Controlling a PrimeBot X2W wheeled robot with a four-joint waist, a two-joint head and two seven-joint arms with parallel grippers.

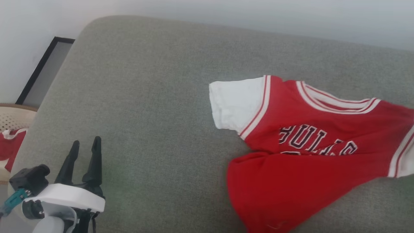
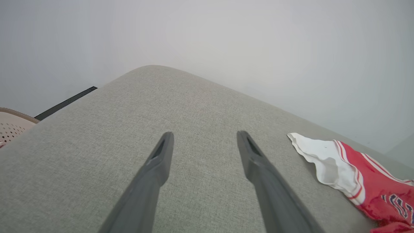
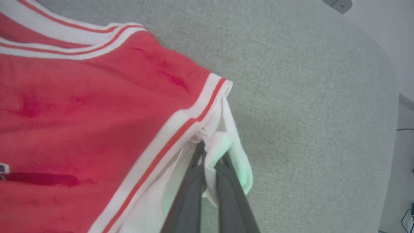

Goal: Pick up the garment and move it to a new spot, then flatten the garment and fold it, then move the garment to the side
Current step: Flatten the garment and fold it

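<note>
right gripper [image 3: 212, 151] tight on garment [image 3: 81, 113]

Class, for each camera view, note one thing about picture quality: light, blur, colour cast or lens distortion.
Head view: even, soft light, no hard shadows; lettering on the garment is slightly smeared. Left wrist view: the edge of the grey cushion bows from the wide lens; the left tool looks soft. Right wrist view: a greenish glow tints the white sleeve by the right tool.
</note>
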